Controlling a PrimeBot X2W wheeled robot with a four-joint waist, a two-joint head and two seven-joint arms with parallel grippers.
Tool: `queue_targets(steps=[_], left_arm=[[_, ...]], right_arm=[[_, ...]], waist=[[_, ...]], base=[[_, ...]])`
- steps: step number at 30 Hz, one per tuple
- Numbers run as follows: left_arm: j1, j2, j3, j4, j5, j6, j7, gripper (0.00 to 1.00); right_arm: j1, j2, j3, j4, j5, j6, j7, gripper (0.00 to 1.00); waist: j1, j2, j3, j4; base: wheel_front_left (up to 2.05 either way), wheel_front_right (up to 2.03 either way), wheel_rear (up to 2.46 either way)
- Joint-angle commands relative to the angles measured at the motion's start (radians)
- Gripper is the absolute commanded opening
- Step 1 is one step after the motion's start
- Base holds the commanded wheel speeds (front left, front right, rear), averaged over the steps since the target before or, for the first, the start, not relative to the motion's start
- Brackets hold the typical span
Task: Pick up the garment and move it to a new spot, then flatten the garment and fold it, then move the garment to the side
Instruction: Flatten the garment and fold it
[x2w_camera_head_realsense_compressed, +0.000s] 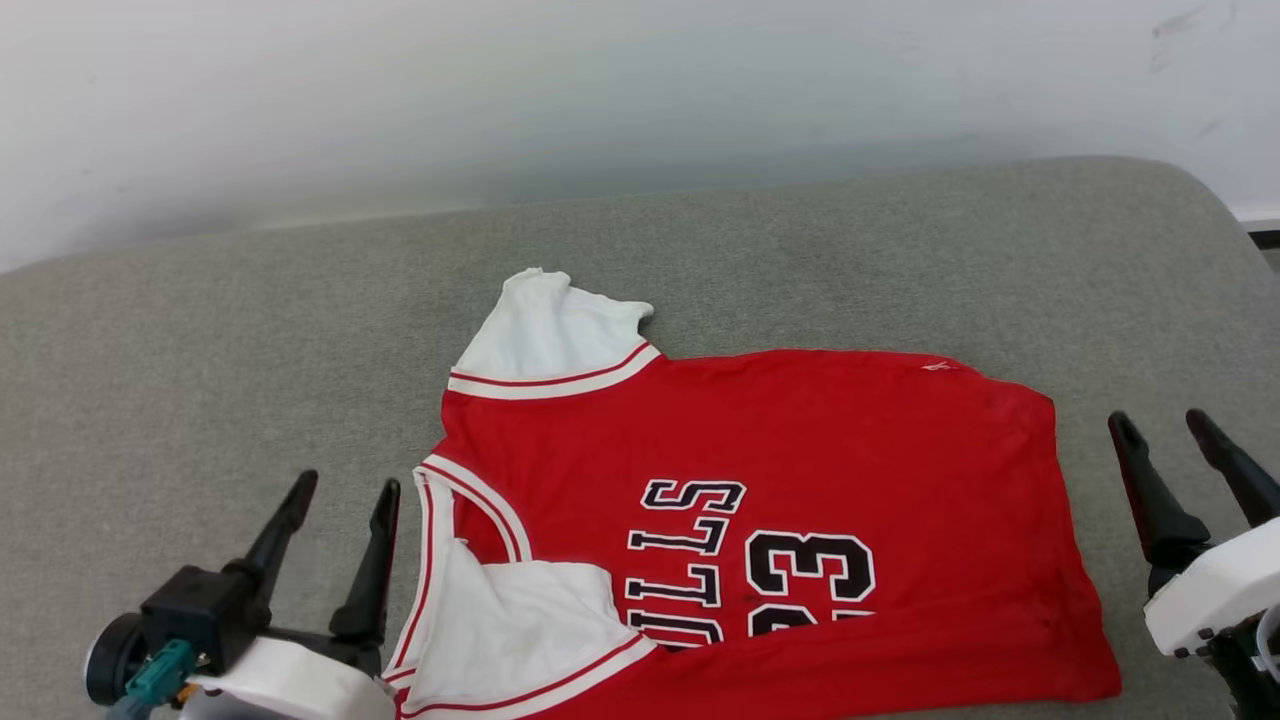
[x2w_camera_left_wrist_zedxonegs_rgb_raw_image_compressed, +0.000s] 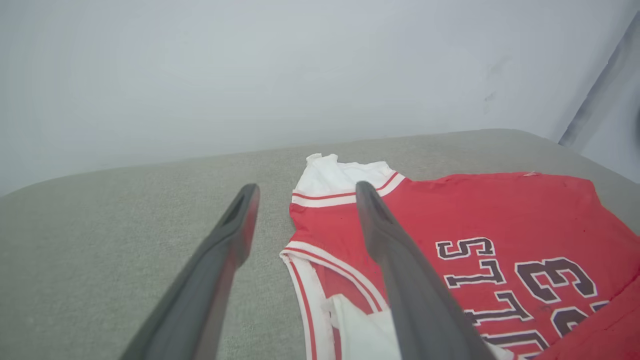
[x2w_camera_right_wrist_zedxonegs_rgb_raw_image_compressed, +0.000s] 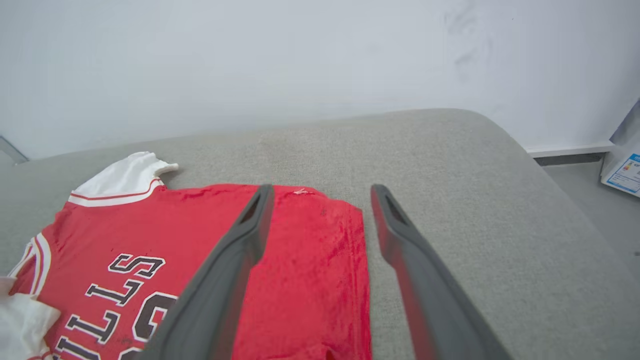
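Head view: garment (x2w_camera_head_realsense_compressed: 800, 440) lies on grey cushion (x2w_camera_head_realsense_compressed: 200, 330).

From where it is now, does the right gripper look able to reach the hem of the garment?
Probably yes: the right gripper stands open just beside the hem of the garment, with bare grey cushion between them.

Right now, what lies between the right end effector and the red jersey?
Nothing but a bare strip of grey cushion, seen in the head view between the right end effector and the jersey.
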Motion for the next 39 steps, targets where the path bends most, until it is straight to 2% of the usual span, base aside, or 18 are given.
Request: queue_targets(steps=[1, 4, 7, 10, 14, 17, 23, 28, 35, 39], left_arm=[[-0.006, -0.012, 0.019, -0.011, 0.021, 0.002, -0.009, 1.00], [-0.009, -0.061, 0.082, -0.049, 0.060, -0.002, -0.014, 1.00], [-0.009, -0.097, 0.126, -0.070, 0.100, -0.039, -0.014, 1.00], [-0.026, -0.106, 0.150, -0.059, 0.126, -0.081, -0.013, 1.00], [-0.081, -0.074, 0.164, -0.032, 0.133, -0.129, -0.005, 1.00], [-0.171, -0.033, 0.163, -0.021, 0.120, -0.169, 0.061, 1.00], [-0.436, 0.078, 0.150, 0.027, 0.070, -0.270, 0.322, 1.00], [-0.669, 0.154, 0.113, 0.143, -0.007, -0.320, 0.596, 1.00], [-0.890, 0.198, 0.057, 0.293, -0.164, -0.332, 1.018, 1.00], [-0.974, 0.214, 0.039, 0.364, -0.198, -0.327, 1.170, 1.00]], right_arm=[[-0.004, 0.014, 0.003, -0.009, 0.012, -0.001, -0.038, 1.00], [0.007, 0.032, 0.012, -0.025, 0.024, -0.001, -0.133, 1.00], [0.010, 0.043, 0.014, -0.035, 0.020, -0.001, -0.221, 1.00], [0.006, 0.053, 0.019, -0.034, 0.016, -0.001, -0.278, 1.00], [-0.007, 0.060, 0.026, -0.036, 0.003, -0.001, -0.317, 1.00], [-0.026, 0.064, 0.033, -0.045, -0.014, -0.001, -0.337, 1.00], [-0.065, 0.087, 0.052, -0.062, -0.027, -0.001, -0.371, 1.00], [-0.096, 0.111, 0.069, -0.046, -0.023, -0.001, -0.400, 1.00], [-0.130, 0.137, 0.099, 0.002, -0.014, -0.001, -0.439, 1.00], [-0.145, 0.150, 0.116, 0.031, -0.006, -0.001, -0.459, 1.00]], waist=[[0.0000, 0.0000, 0.000, -0.007], [0.0000, 0.0000, 0.005, -0.018], [0.0000, 0.0000, 0.016, -0.031], [0.0000, 0.0000, 0.031, -0.050], [0.0000, 0.0000, 0.068, -0.086], [0.0000, 0.0000, 0.118, -0.117], [0.0000, 0.0000, 0.232, -0.182], [0.0000, 0.0000, 0.310, -0.234], [0.0000, 0.0000, 0.382, -0.295], [0.0000, 0.0000, 0.419, -0.329]], base=[[0.00, 0.00, 0.00], [0.00, 0.00, 0.00], [0.00, 0.00, 0.00], [0.00, 0.00, 0.00], [0.00, 0.00, 0.00], [0.00, 0.00, 0.00], [0.00, 0.00, 0.00], [0.00, 0.00, 0.00], [0.00, 0.00, 0.00], [0.00, 0.00, 0.00]])
